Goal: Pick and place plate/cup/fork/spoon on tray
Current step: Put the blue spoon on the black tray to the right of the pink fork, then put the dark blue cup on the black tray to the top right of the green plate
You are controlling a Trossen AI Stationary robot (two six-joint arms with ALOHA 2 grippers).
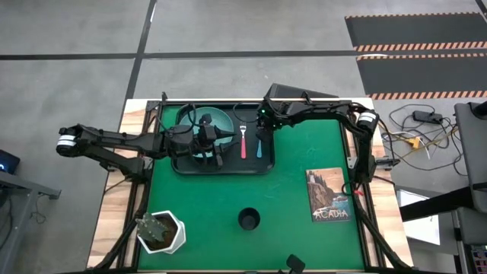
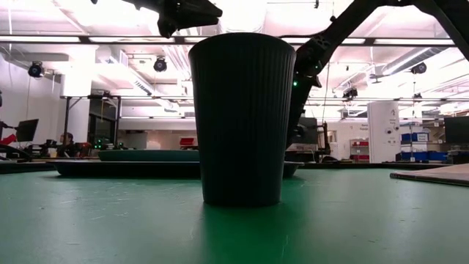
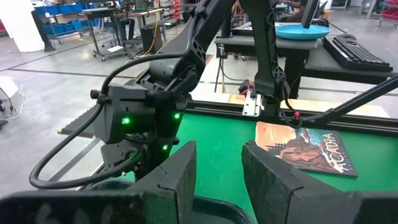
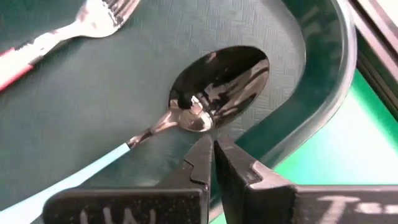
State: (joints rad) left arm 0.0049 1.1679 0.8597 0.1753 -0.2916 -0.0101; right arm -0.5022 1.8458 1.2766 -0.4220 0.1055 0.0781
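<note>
The right gripper (image 4: 208,146) hovers with its fingers pressed together, empty, just beside the spoon (image 4: 186,112). The spoon lies on the black tray (image 1: 262,164) next to the pink-handled fork (image 1: 243,142). The left gripper (image 1: 221,137), fingers parted, holds nothing above the teal plate (image 1: 228,120) on the tray. The dark cup (image 1: 249,219) stands well apart on the green mat (image 1: 289,198).

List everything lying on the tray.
On the tray: the plate, fork and spoon. The left gripper covers part of the plate. The cup is on the mat.
</note>
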